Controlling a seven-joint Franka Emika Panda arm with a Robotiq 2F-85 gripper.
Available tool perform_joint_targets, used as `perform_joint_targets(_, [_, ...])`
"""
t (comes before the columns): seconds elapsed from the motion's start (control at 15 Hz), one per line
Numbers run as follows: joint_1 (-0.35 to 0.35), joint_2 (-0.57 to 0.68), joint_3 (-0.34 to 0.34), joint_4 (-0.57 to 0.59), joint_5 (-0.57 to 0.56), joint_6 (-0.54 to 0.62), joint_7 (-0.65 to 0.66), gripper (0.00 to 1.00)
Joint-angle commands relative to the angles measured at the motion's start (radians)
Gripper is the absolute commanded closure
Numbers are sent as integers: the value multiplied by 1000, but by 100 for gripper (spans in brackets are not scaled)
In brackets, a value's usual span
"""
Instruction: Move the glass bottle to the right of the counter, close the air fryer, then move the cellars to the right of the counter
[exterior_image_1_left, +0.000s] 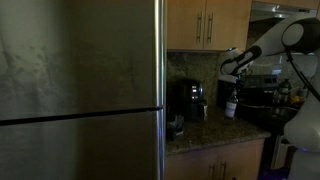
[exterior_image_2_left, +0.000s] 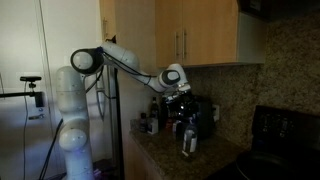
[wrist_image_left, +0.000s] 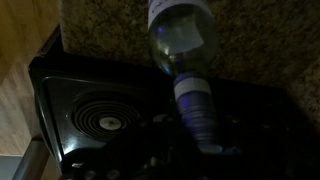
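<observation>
My gripper (wrist_image_left: 206, 142) is shut on the neck of the glass bottle (wrist_image_left: 182, 38), which points away from the wrist camera over the granite counter (wrist_image_left: 260, 40). The fingers are lost in the dark. In both exterior views the bottle (exterior_image_1_left: 231, 106) (exterior_image_2_left: 188, 138) stands upright under the gripper (exterior_image_1_left: 232, 88) (exterior_image_2_left: 181, 100), close beside the black air fryer (exterior_image_1_left: 187, 100) (exterior_image_2_left: 206, 116). Whether its base touches the counter I cannot tell, nor whether the air fryer's drawer is open. Small pale things that may be the cellars (exterior_image_1_left: 177, 125) sit in front of the air fryer.
A black stove (wrist_image_left: 100, 110) (exterior_image_2_left: 282, 130) adjoins the counter, right under the gripper in the wrist view. Wooden wall cabinets (exterior_image_1_left: 208, 22) (exterior_image_2_left: 190, 30) hang above. A large steel fridge (exterior_image_1_left: 80, 90) fills the near side of an exterior view.
</observation>
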Motion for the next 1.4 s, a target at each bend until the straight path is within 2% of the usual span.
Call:
perform_joint_targets(0.0, [-3, 115, -14, 122, 16, 62, 82, 94])
perform_joint_targets(0.27, [21, 238, -29, 269, 29, 67, 187, 94])
perform_joint_targets(0.33, [24, 168, -33, 182, 13, 69, 148, 94])
perform_joint_targets(0.4, [28, 189, -36, 206, 14, 69, 154, 77])
perform_joint_targets(0.53, [31, 190, -38, 207, 14, 68, 154, 77])
perform_joint_targets(0.6, [31, 188, -39, 205, 14, 67, 154, 94])
perform_joint_targets(0.73, [38, 240, -50, 267, -23, 84, 210, 94])
perform_joint_targets(1.07, [64, 360, -72, 431, -31, 119, 296, 94])
perform_joint_targets(1.27, [86, 411, -99, 465, -43, 192, 347, 94])
perform_joint_targets(1.33, [86, 378, -94, 409, -11, 153, 301, 77])
